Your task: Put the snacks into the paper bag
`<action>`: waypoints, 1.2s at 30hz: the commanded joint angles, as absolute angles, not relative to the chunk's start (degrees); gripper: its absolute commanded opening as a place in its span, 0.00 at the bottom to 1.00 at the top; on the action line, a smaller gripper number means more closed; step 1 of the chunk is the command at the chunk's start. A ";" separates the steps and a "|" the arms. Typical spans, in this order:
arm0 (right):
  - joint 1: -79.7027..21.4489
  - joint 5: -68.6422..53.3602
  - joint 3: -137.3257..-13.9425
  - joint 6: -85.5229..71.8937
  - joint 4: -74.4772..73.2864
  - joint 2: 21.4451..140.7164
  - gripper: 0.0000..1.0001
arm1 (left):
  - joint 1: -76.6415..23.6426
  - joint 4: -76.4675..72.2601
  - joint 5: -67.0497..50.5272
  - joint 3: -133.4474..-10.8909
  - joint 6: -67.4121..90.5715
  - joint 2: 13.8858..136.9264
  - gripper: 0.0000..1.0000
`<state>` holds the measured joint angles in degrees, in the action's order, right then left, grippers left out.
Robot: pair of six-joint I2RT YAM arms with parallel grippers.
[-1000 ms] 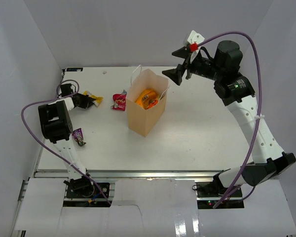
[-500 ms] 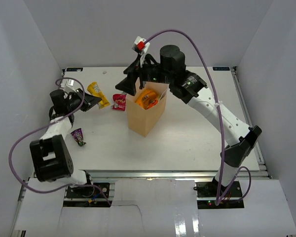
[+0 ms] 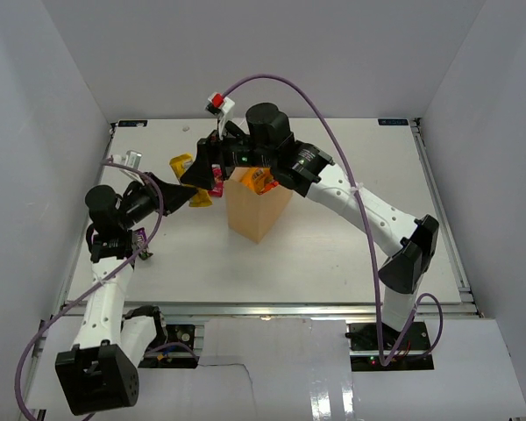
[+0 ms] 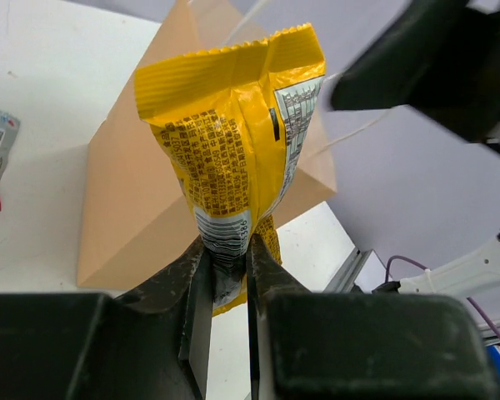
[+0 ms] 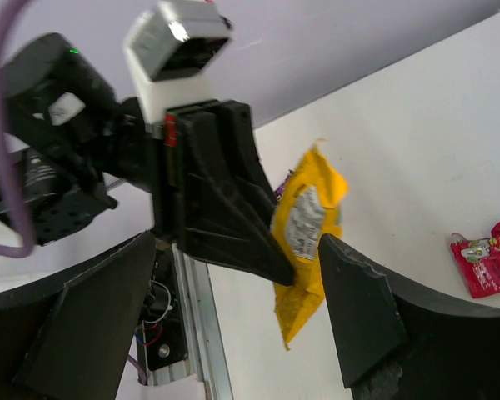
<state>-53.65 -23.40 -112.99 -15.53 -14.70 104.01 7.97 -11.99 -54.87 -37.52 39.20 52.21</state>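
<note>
From above, the left pincer (image 3: 191,195) is lifting the yellow packet (image 3: 181,165) clear of the worktop (image 3: 351,175), where it was lying a second ago. It is bringing the packet up beside the paper bag (image 3: 256,210). The right pincer (image 3: 199,173), which was hanging at the back right, is now swinging across the bag's mouth toward that packet. An orange bag (image 3: 261,180) is already sitting inside.

In the left wrist view, the jaws are pinching the packet's lower edge, with the paper bag just behind.

In the right wrist view, the right pincer is standing wide open, holding nothing and framing the packet. A red packet (image 5: 483,258) is lying on the worktop. This is probably leading to a handover, or to two arms crowding one drop.
</note>
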 commanded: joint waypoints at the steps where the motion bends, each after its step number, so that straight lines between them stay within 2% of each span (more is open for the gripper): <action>1: -54.05 -22.15 -111.01 -16.70 -12.30 103.89 0.84 | 7.56 -13.18 -55.81 -37.09 41.57 47.22 0.06; 9: -54.75 -22.06 -109.60 -17.14 -11.25 104.15 0.82 | 7.03 -13.10 -56.69 -35.51 45.35 42.72 0.06; 11: -54.84 -22.06 -108.90 -17.75 -10.81 104.32 0.78 | 6.86 -13.10 -56.95 -35.25 45.79 41.58 0.07; 12: -54.76 -22.23 -108.72 -18.19 -10.46 104.41 0.75 | 6.86 -13.10 -56.95 -34.90 46.05 41.31 0.07; 15: -54.76 -24.60 -108.37 -18.81 -8.88 104.59 0.60 | 6.77 -13.10 -57.13 -34.37 46.84 40.34 0.09; 16: -54.76 -25.22 -108.37 -19.24 -8.53 104.59 0.51 | 6.77 -13.10 -56.95 -34.19 46.93 40.17 0.10; 19: -54.84 -26.54 -108.02 -19.51 -7.65 104.59 0.38 | 6.77 -13.10 -56.51 -34.45 47.37 39.99 0.15; 23: -54.84 -27.86 -107.32 -18.81 -7.03 103.71 0.28 | 6.86 -13.10 -55.72 -35.15 48.07 39.99 0.28; 26: -54.67 -28.56 -107.40 -17.49 -6.42 103.01 0.17 | 6.85 -13.01 -54.67 -35.51 48.60 39.73 0.41; 28: -54.06 -29.53 -107.93 -16.88 -5.89 102.75 0.10 | 6.85 -12.57 -53.44 -35.59 48.78 39.20 0.55; 30: -53.09 -30.49 -108.54 -15.83 -5.54 102.31 0.08 | 6.77 -11.96 -52.83 -35.77 48.26 38.67 0.61; 31: -52.74 -30.93 -109.15 -15.39 -5.19 102.22 0.08 | 6.85 -11.61 -52.65 -35.86 47.99 38.24 0.69; 34: -50.54 -31.81 -110.47 -14.33 -4.49 101.17 0.08 | 6.77 -9.68 -52.73 -36.56 46.15 37.53 0.72; 35: -49.93 -31.99 -110.83 -14.24 -4.48 101.08 0.08 | 6.77 -8.71 -52.47 -36.91 45.36 37.27 0.84; 36: -48.62 -31.99 -111.27 -13.63 -4.48 100.81 0.08 | 6.85 -5.22 -51.95 -38.22 42.83 37.18 0.87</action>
<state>-51.46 -30.37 -107.61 -15.75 -8.73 104.53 6.98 -9.74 -53.34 -34.81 46.72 38.24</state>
